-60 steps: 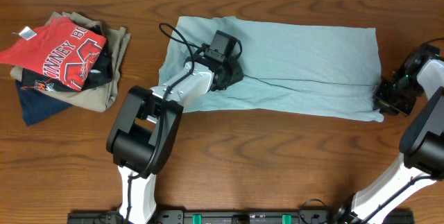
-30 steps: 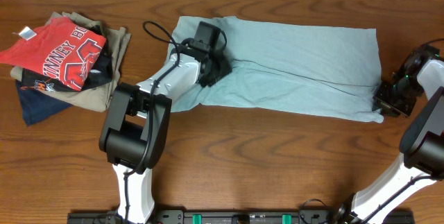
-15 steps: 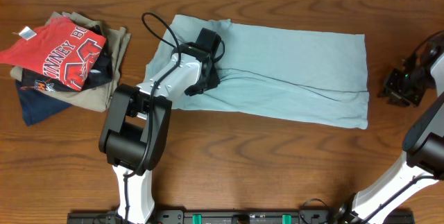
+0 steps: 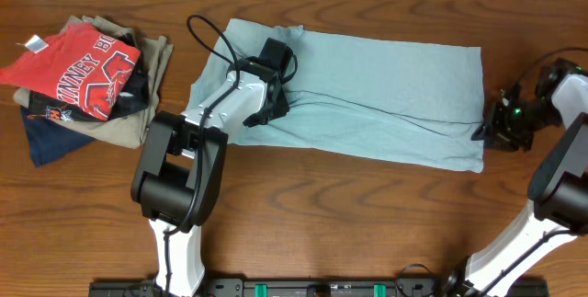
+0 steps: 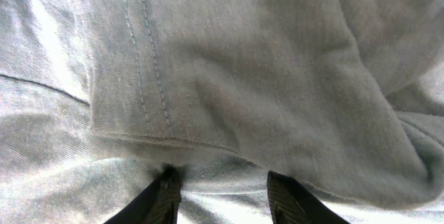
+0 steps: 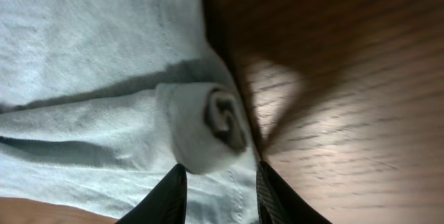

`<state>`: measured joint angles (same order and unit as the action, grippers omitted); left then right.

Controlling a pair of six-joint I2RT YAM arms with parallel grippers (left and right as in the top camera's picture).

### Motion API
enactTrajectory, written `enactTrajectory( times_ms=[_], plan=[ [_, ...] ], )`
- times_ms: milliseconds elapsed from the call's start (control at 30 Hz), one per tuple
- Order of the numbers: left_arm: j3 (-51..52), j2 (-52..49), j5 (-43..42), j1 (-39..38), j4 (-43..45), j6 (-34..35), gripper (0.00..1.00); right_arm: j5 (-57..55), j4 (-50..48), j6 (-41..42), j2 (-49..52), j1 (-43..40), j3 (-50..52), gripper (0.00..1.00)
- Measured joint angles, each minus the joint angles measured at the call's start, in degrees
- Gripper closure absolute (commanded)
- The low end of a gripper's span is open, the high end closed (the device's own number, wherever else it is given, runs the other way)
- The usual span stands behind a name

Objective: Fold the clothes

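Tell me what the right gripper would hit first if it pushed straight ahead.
The right gripper would first meet the rolled-up edge of the pale blue T-shirt, which lies just ahead between its open fingertips. Exact depth is unclear.

Left pincer (image 5: 220, 186) and right pincer (image 6: 218, 182) both spread apart.

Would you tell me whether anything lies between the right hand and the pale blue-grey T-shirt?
Nothing visible does; the right hand sits at the pale blue-grey cotton T-shirt's rolled right edge.
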<state>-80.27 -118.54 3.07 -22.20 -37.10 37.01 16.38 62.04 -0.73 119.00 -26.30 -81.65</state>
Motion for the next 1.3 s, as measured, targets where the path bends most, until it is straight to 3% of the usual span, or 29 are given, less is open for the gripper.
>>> enactTrajectory(
  times_ms=[333, 400, 467, 800, 900, 1000, 1067, 1300],
  plan=[
    [0.00, 0.00, 0.11, 0.02, -0.02, -0.02, 0.57, 0.39, -3.37, -0.17, 0.00, 0.24, 0.13, 0.77],
    [0.00, 0.00, 0.13, 0.02, -0.02, 0.00, 0.57, 0.37, -4.04, -0.11, 0.00, 0.24, 0.13, 0.84],
    [0.00, 0.00, 0.15, 0.00, -0.02, 0.00, 0.57, 0.42, -4.35, -0.04, 0.00, 0.24, 0.13, 0.99],
    [0.02, 0.00, 0.15, 0.00, -0.02, -0.02, 0.57, 1.92, -4.48, 0.94, 0.00, 0.17, -0.07, 1.00],
    [0.02, 0.00, 0.15, 0.00, -0.02, -0.02, 0.57, 3.93, -4.92, 1.18, 0.02, -0.09, -2.27, 0.96],
    [0.02, 0.00, 0.15, 0.00, -0.02, 0.00, 0.57, 5.62, -7.65, 3.17, 0.02, -0.85, -5.51, 0.82],
    [0.02, 0.00, 0.15, 0.00, -0.02, -0.02, 0.57, 6.36, -9.68, 5.09, 0.02, -1.70, -7.23, 0.67],
    [0.02, 0.00, 0.17, 0.02, 0.00, 0.00, 0.56, 6.99, -4.96, 7.32, 0.02, -2.89, -7.91, 0.65]
  ],
)
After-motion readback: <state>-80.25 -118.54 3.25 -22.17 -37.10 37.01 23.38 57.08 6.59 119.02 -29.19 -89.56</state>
